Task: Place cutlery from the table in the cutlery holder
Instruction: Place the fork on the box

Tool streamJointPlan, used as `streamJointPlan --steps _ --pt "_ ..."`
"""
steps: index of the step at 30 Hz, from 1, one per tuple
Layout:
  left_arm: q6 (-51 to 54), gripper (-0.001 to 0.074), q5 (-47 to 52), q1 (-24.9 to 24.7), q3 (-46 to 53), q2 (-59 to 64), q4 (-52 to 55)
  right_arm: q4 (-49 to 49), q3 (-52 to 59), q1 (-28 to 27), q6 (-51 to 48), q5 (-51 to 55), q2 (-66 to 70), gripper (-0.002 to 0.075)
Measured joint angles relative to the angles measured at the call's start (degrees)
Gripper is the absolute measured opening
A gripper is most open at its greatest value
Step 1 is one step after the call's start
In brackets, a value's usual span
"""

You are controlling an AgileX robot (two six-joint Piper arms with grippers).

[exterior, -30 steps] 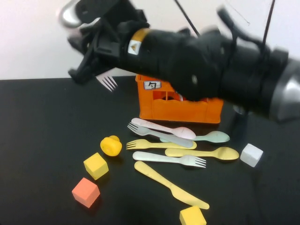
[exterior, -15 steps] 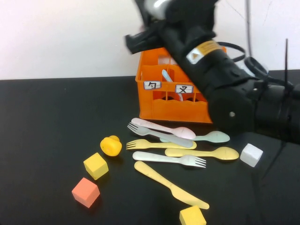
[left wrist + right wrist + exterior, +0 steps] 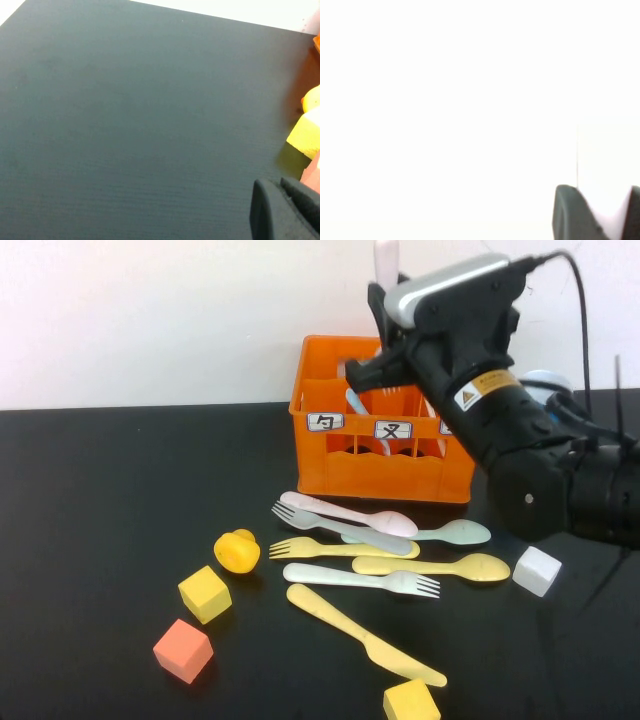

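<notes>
The right gripper (image 3: 385,315) grips a pale utensil handle (image 3: 385,262) upright above the orange cutlery holder (image 3: 380,470); best to lower it straight into a compartment before letting go; the left gripper (image 3: 280,210) is parked over bare table (image 3: 125,125), fingers unclear

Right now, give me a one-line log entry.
right hand: shut on pale utensil, above cutlery holder | left hand: low over table | loose cutlery: on table before holder
</notes>
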Motion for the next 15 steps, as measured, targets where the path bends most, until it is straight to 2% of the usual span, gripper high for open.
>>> streamJointPlan --steps 5,10,15 --pt "0.16 -0.0001 0.00 0.00 0.00 0.00 0.00 -0.21 0.10 -0.77 1.45 0.00 2.65 0.0185" --pt "0.16 -0.0001 0.00 0.00 0.00 0.00 0.00 -0.63 0.10 -0.86 2.48 0.21 3.25 0.0293" --pt "0.16 -0.0001 0.00 0.00 0.00 0.00 0.00 -4.77 0.10 -0.86 6.63 0.86 3.02 0.0334"
